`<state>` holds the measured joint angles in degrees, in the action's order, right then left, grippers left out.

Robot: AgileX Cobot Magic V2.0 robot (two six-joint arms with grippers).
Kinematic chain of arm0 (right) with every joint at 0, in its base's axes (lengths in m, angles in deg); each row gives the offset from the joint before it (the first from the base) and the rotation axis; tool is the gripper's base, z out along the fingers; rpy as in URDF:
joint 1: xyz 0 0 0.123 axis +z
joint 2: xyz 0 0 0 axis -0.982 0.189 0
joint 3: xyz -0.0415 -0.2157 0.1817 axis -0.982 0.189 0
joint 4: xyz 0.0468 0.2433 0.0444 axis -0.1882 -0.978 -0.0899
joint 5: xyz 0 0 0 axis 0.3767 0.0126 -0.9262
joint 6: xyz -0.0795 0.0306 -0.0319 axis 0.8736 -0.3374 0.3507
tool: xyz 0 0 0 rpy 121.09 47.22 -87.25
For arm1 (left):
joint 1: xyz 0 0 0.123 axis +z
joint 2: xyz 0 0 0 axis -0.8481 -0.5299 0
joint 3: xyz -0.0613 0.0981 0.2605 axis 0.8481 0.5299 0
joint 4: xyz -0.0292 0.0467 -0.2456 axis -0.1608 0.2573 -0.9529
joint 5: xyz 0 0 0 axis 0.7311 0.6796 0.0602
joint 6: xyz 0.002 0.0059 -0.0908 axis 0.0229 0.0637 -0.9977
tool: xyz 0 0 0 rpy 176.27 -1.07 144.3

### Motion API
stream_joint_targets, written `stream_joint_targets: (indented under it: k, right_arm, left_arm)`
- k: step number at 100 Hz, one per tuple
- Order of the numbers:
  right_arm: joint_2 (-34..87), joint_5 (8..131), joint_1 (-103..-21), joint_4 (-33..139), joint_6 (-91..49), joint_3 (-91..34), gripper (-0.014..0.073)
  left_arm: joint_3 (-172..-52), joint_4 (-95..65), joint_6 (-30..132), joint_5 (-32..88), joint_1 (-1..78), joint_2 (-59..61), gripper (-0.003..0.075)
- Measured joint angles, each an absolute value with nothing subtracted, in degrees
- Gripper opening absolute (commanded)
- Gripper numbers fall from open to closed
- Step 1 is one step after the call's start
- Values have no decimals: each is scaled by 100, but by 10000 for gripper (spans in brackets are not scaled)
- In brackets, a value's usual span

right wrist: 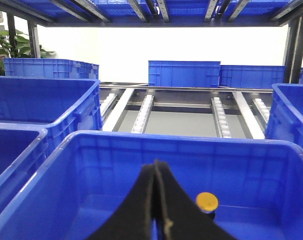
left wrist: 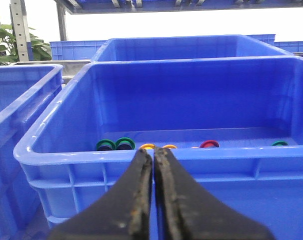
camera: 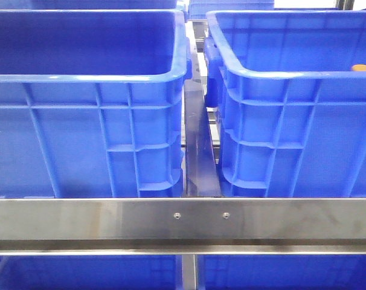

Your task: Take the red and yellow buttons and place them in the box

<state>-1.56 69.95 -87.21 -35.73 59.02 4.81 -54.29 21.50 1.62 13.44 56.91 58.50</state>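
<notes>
We see two large ribbed blue plastic crates side by side in the front view, the left crate [camera: 80, 133] and the right crate [camera: 292, 133], parted by a narrow gap where a dark slanted divider bar [camera: 200, 151] runs; a brushed steel rail [camera: 183, 220] with two small screws crosses just in front of both. The crate rims are thick, rounded and glossy, their outer walls stiffened by moulded ribs. At the right crate's near rim, a sliver of an orange-yellow rounded button [camera: 363, 67] peeks over the edge. In the left wrist view, the left gripper [left wrist: 154, 165] hangs just outside the near rim of a deep blue crate [left wrist: 56, 150], its black worn jaws pressed together with nothing between them; on that crate's floor, behind the rim, lie small ring-shaped buttons: two green ones [left wrist: 115, 145], two yellow ones [left wrist: 147, 146], a red one [left wrist: 209, 144] and another green one [left wrist: 279, 143], with open floor around them. In the right wrist view, the right gripper [right wrist: 155, 172] sits above another blue crate [right wrist: 91, 150], jaws shut and empty, a flat round yellow button [right wrist: 207, 201] just beside them on the smooth floor. Beyond that crate's far rim, grey roller tracks [right wrist: 144, 112] lie open.
</notes>
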Motion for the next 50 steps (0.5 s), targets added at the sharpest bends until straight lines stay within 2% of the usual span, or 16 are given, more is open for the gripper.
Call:
stream_joint_targets:
  k: [13, 50]
  right_arm:
    - [-156, 6932, -8721, -2785, 5110, 481, -68]
    - [-191, 6770, -8650, 2297, 35, 481, -68]
  left_arm:
    - [-5429, 2150, 162, 1344, 5691, 5850, -19]
    - [-5429, 2150, 162, 1344, 5691, 5850, -19]
